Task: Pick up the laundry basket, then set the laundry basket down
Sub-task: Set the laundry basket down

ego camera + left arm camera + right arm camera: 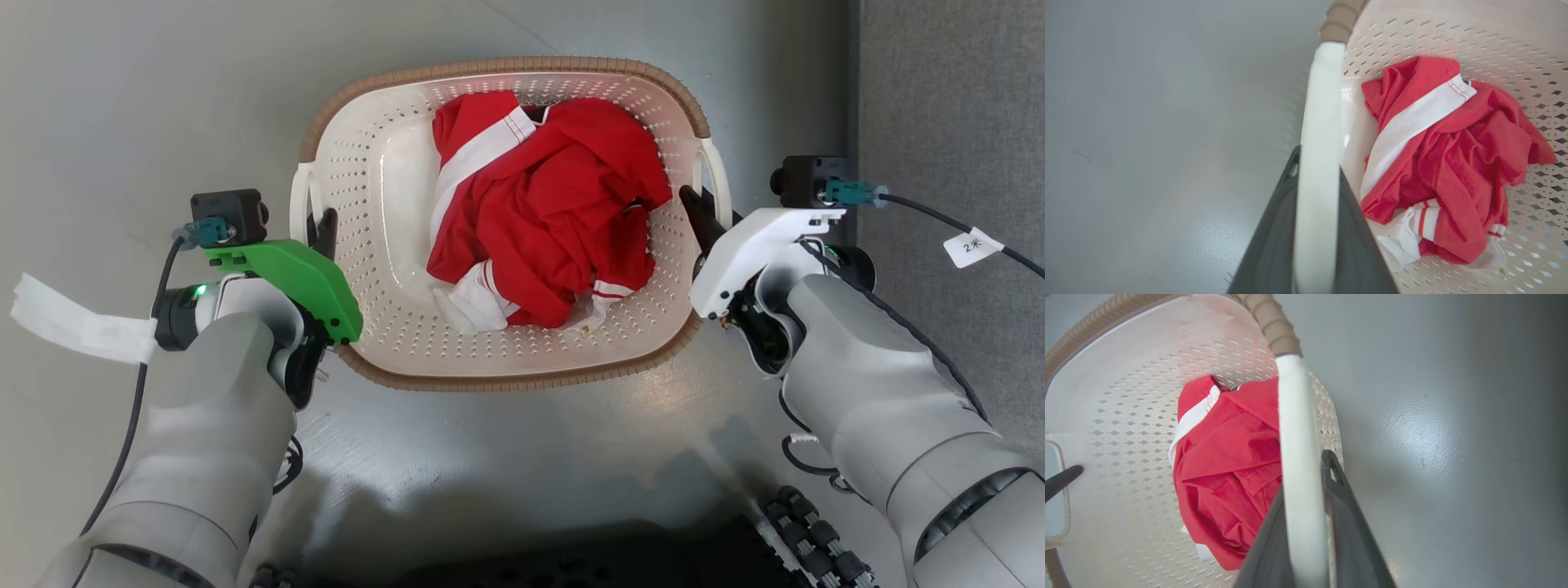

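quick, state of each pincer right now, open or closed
left pincer: closed on the laundry basket at its left handle
right pincer: closed on the basket's right handle

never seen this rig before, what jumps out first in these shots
A crumpled red and white garment lies in the cream laundry basket at the head view's centre. The left gripper and right gripper each grip one of its white side handles.

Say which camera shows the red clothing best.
Head view: the whole red garment lies uncovered in the laundry basket. Left wrist view shows it nearly whole; in the right wrist view a handle crosses it.
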Motion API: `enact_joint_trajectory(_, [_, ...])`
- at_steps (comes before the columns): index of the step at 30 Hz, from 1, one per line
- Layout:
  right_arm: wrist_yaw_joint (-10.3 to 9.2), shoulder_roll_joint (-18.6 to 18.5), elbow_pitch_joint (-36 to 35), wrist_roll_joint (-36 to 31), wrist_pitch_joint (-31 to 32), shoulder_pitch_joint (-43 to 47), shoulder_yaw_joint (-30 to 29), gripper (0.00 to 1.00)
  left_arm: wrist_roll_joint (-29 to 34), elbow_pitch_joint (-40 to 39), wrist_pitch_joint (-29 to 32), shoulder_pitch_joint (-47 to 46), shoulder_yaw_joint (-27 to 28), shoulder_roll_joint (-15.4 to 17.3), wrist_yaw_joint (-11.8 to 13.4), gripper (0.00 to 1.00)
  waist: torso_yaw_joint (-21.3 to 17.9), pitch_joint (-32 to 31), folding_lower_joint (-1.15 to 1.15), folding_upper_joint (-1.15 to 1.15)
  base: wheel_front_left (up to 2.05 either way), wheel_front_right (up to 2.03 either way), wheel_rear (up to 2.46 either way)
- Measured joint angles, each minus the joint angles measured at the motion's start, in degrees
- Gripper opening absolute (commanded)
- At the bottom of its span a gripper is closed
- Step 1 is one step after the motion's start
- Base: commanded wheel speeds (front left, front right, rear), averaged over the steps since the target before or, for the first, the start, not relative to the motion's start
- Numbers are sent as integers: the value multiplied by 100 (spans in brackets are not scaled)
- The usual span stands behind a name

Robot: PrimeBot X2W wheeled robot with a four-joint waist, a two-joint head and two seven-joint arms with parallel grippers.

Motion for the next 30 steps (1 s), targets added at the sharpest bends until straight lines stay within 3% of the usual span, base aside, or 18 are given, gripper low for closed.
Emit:
enact_joint_trajectory(7, [1, 14, 42, -5, -48, -14, 2, 0, -1, 46, -22, 0, -4, -12, -22, 0, -8, 105, 0, 0, 0, 0, 0])
enact_joint_trajectory(8, [1, 18, 54, -5, -49, -14, 1, 32, -1, 51, -24, 0, -5, -14, -24, 5, -9, 114, 0, 0, 0, 0, 0])
enact_joint_trajectory(9, [3, 22, 64, -4, -66, -16, -13, 47, -1, 64, -24, 0, -7, -15, -24, 33, -10, 122, 0, 0, 0, 0, 0])
enact_joint_trajectory(10, [11, 19, 77, -4, -107, -25, -30, 100, -1, 79, -24, -1, -3, -15, -24, 77, -10, 129, 0, 0, 0, 0, 0])
enact_joint_trajectory(11, [11, 11, 107, -3, -108, -44, -48, 100, -2, 99, -25, 0, 0, -2, -24, 100, -11, 134, 0, 0, 0, 0, 0])
enact_joint_trajectory(30, [11, -3, 354, 4, -153, -114, -112, 100, -21, 220, -69, 1, -44, 25, -24, 100, -9, -34, 0, 0, 0, 0, 0])
